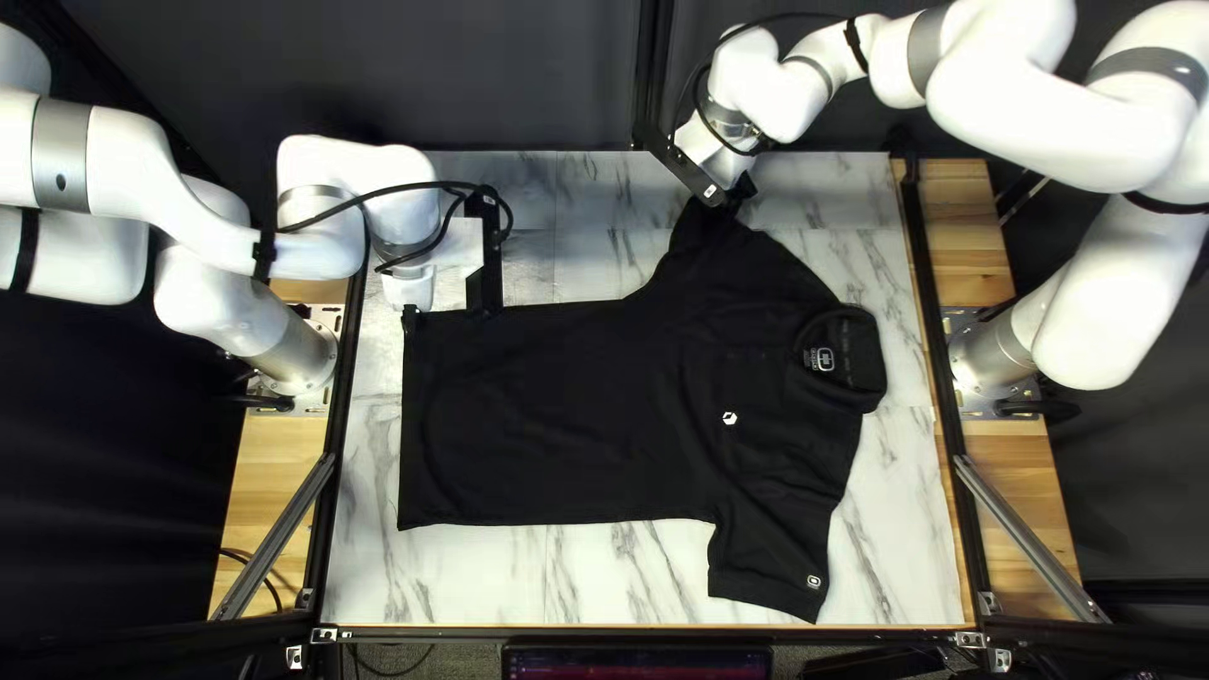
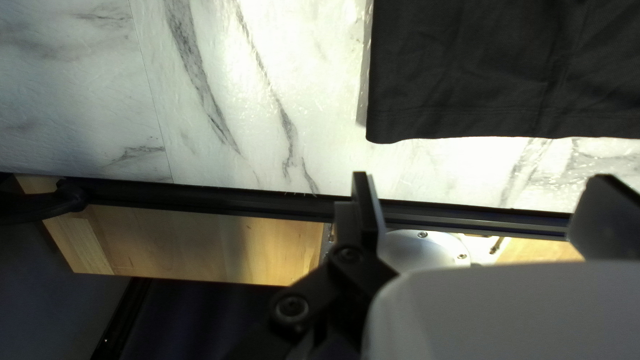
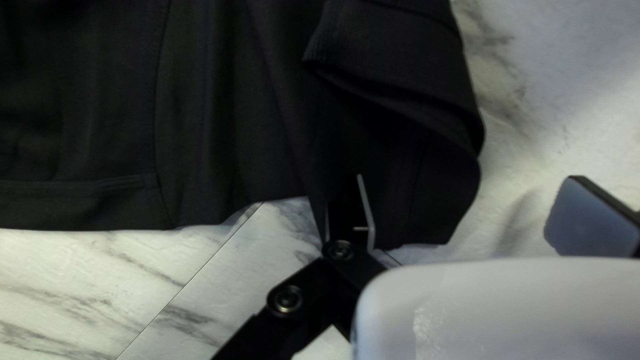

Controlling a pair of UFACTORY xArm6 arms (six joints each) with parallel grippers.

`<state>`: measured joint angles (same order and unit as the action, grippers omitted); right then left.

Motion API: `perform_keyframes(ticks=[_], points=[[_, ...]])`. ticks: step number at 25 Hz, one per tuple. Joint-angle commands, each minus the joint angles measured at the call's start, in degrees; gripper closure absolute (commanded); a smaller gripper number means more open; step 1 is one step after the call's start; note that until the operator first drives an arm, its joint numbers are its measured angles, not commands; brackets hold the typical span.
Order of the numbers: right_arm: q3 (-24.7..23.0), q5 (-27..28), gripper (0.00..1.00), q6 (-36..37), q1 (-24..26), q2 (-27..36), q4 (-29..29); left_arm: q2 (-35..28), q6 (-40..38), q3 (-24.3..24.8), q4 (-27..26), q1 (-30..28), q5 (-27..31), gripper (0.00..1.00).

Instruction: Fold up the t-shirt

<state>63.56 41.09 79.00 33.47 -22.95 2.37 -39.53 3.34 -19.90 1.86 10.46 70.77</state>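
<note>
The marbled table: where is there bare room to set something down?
The table shows bare between the shirt's near side and the near edge, and between the collar and the right edge. It's crowded on the far side: the left gripper is by the hem's far corner, the right gripper at the far sleeve.

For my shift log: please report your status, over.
Left end effector open; right end effector open. Black t-shirt spread, unfolded. Far sleeve curled, possibly in the way.

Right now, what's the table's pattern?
The table has grey marble veins on white, clearest in the left wrist view.
</note>
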Motion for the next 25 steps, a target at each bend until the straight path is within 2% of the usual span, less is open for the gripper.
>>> perform_keyframes(ticks=[1, 10, 14, 20, 25], points=[[0.35, -0.1, 1.0, -0.36, -0.46, -0.21, -0.65, 0.0, 0.0, 0.0, 0.0, 0.0, 0.0, 0.0], [0.34, -0.51, 1.0, -1.77, -1.7, -0.32, -2.41, 0.0, 0.0, 0.0, 0.0, 0.0, 0.0, 0.0], [-1.6, 0.78, 1.0, -4.32, -3.11, 3.72, -3.82, 0.0, 0.0, 0.0, 0.0, 0.0, 0.0, 0.0], [-4.87, 4.41, 1.0, -14.09, -7.93, 11.89, -8.37, 0.0, 0.0, 0.0, 0.0, 0.0, 0.0, 0.0], [-5.6, 8.25, 1.0, -23.22, -12.57, 14.8, -11.66, 0.0, 0.0, 0.0, 0.0, 0.0, 0.0, 0.0]])
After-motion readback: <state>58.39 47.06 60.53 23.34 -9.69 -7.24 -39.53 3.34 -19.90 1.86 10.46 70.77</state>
